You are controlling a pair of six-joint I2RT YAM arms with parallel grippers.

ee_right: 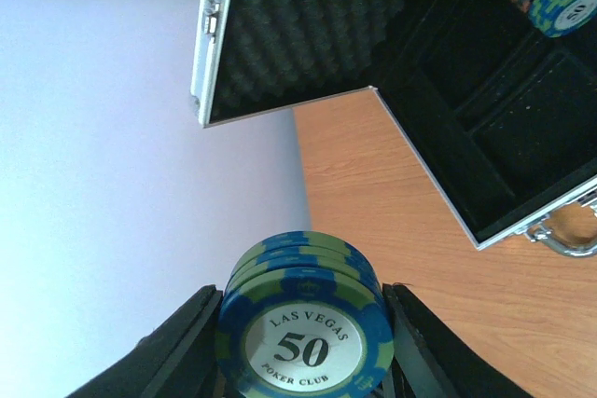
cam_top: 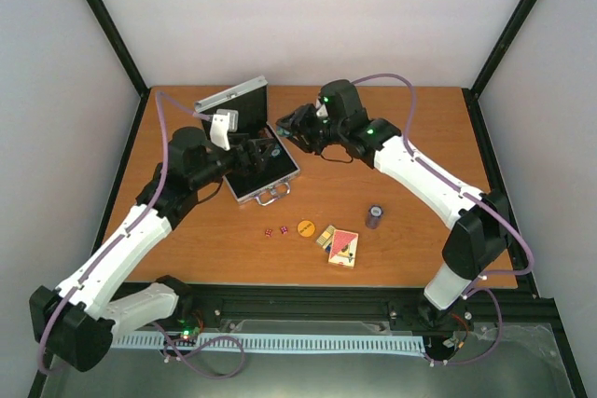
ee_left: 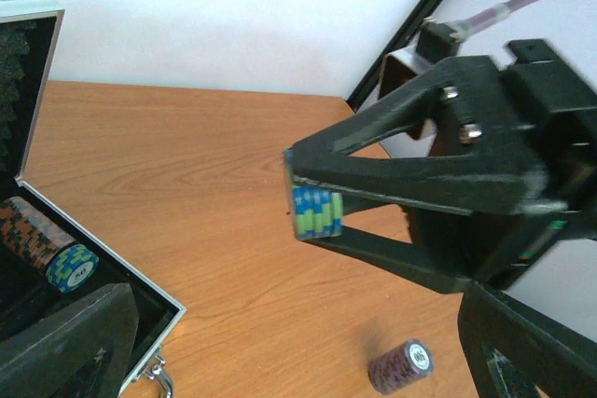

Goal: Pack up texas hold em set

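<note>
Left gripper (cam_top: 256,151) hangs over the open small silver aluminium case with black lining (cam_top: 270,185), jaws spread wide, nothing in them. The case sits left of table centre and its foam-lined lid (cam_top: 233,100) stands up at the far side. Inside, an orange-and-dark poker chip stack (ee_left: 47,244) lies on its side, blue-green chip at the end. Handle (cam_top: 273,195) faces the near edge.

Two small red dice (cam_top: 276,229) lie on the wooden table (cam_top: 420,137) near the case. Right gripper (cam_top: 300,128) is just right of the case and above the table, jaws clamped on a short stack of blue-green "50" chips (ee_right: 300,342).

Further right on the table:
- orange round button (cam_top: 306,227)
- yellowish card deck (cam_top: 326,236), touching a red-backed card deck (cam_top: 343,249)
- dark maroon chip stack (ee_left: 401,367), standing upright, apart from the rest.
</note>
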